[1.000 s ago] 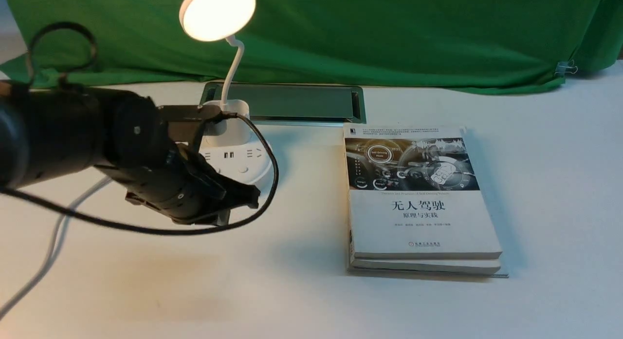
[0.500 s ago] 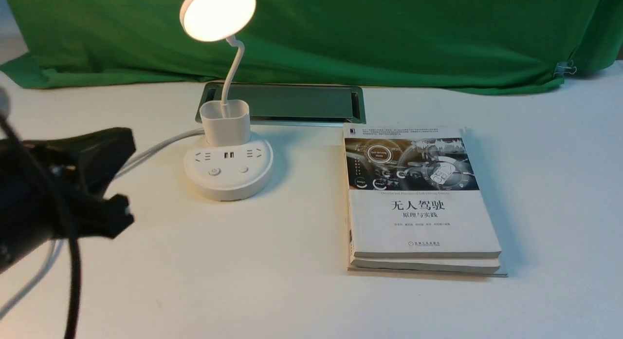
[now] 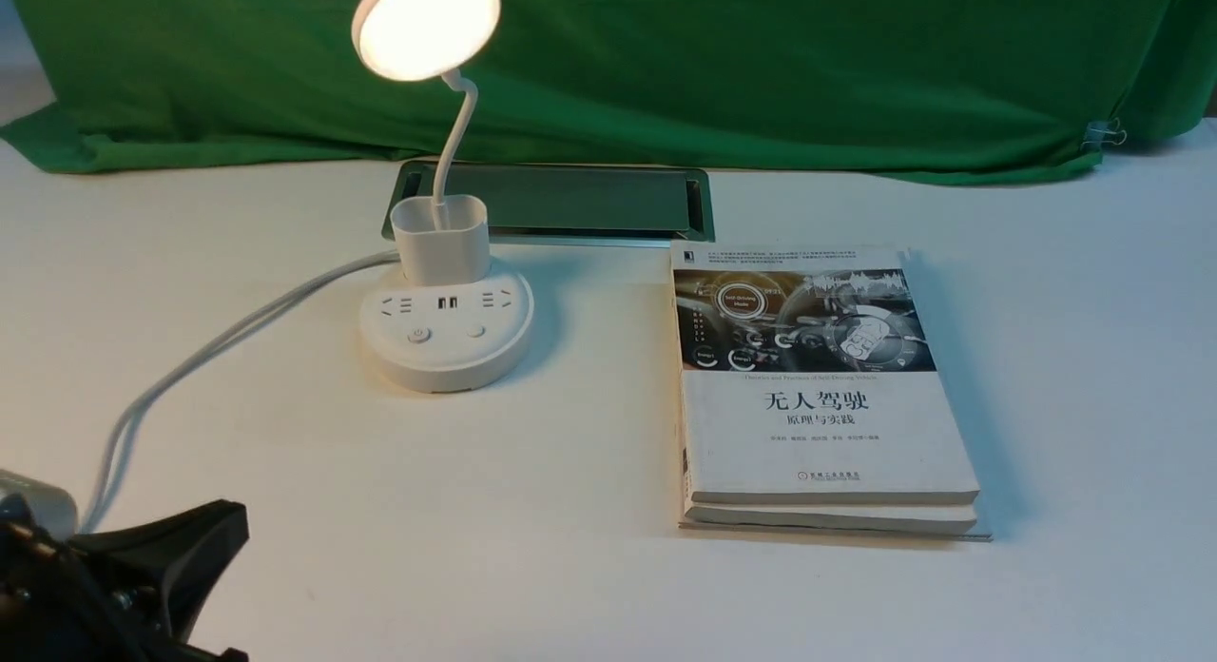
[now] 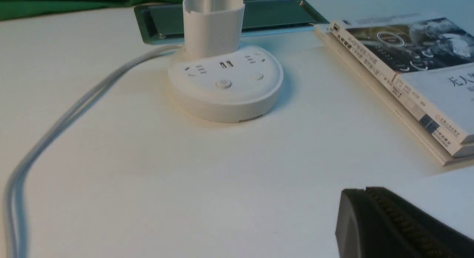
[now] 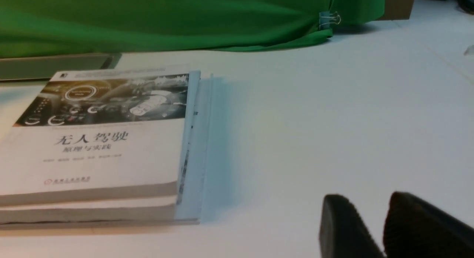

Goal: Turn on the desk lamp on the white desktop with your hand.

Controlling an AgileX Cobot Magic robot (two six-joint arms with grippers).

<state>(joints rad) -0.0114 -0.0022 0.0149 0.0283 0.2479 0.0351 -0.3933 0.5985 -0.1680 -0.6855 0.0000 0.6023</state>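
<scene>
White plastic desk lamp (image 3: 445,291), disc head lit, upper left of centre on the matte white desktop (image 3: 589,586); black left gripper (image 3: 162,586) at lower-left corner, well apart, jaws shut, empty.

Smooth white plastic desk lamp (image 3: 445,305) on matt white desktop (image 3: 570,567), green cloth (image 3: 761,63) behind.

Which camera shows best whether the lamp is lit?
The front view: the lamp head glows there. The left wrist view shows only its base and cup, the head cut off. The right wrist view misses it.
</scene>
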